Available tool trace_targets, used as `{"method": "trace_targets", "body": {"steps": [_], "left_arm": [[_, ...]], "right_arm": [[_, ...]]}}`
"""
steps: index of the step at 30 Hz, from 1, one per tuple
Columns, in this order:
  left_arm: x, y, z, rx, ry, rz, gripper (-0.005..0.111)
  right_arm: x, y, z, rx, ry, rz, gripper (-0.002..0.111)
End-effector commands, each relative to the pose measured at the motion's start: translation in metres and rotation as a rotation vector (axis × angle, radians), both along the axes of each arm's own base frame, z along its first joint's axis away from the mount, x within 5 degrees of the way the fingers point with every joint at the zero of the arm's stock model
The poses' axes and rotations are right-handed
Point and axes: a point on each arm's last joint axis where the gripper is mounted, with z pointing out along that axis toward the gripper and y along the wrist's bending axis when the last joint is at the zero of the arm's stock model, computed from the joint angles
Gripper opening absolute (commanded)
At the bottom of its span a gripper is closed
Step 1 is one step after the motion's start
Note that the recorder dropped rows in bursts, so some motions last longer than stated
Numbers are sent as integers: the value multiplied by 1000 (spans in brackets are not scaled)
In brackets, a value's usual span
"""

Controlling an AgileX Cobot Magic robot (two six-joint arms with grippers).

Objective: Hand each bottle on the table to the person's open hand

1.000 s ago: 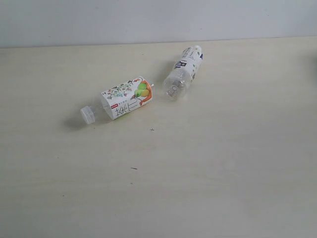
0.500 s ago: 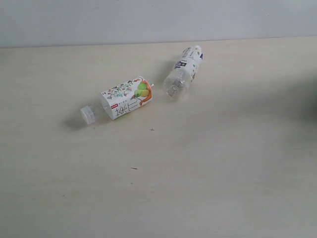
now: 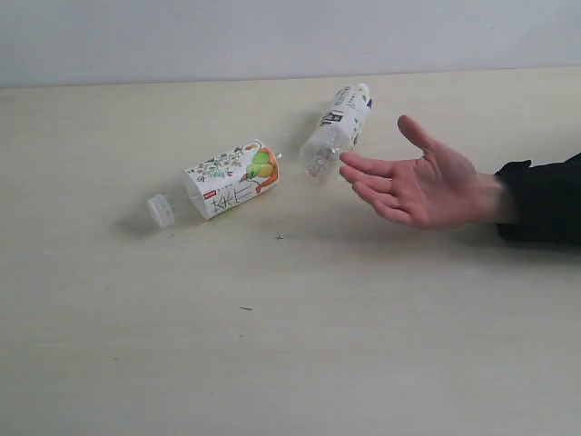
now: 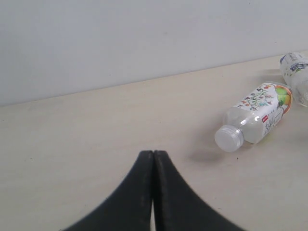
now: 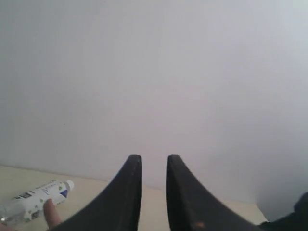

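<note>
Floral-label bottle (image 3: 227, 179) and white-labelled bottle (image 3: 334, 133) lie on surface (image 3: 363, 345), latter near open hand (image 3: 422, 182) | likely empty: light, thin-walled, rolls; grip mid-label gently | left fingers (image 4: 137, 192) pressed together, right fingers (image 5: 125, 192) narrowly apart, both empty.

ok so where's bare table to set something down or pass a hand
The table is bare across the whole foreground of the exterior view, in front of the floral bottle and the open hand. Crowded: the hand reaches right up to the white-labelled bottle.
</note>
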Motion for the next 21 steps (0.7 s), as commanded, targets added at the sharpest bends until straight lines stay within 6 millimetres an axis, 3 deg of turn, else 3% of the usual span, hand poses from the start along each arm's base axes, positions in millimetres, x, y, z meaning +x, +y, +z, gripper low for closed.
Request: {"method": "trace_targets", "body": {"steps": [1, 6, 10, 15, 20, 21], "left_arm": [[0, 0, 1, -8, -10, 2, 1], [0, 0, 1, -8, -10, 2, 1], [0, 0, 1, -8, -10, 2, 1], [0, 0, 1, -8, -10, 2, 1], [0, 0, 1, -8, -10, 2, 1], [0, 0, 1, -8, -10, 2, 1]], "right_arm": [[23, -3, 21, -58, 96, -114, 14], [79, 7, 60, -148, 270, -199, 10], [141, 28, 69, -225, 511, -166, 10], [219, 63, 52, -365, 852, -10, 10], [286, 99, 29, -330, 1075, 147, 10], [309, 113, 17, -300, 1158, 207, 12]]}}
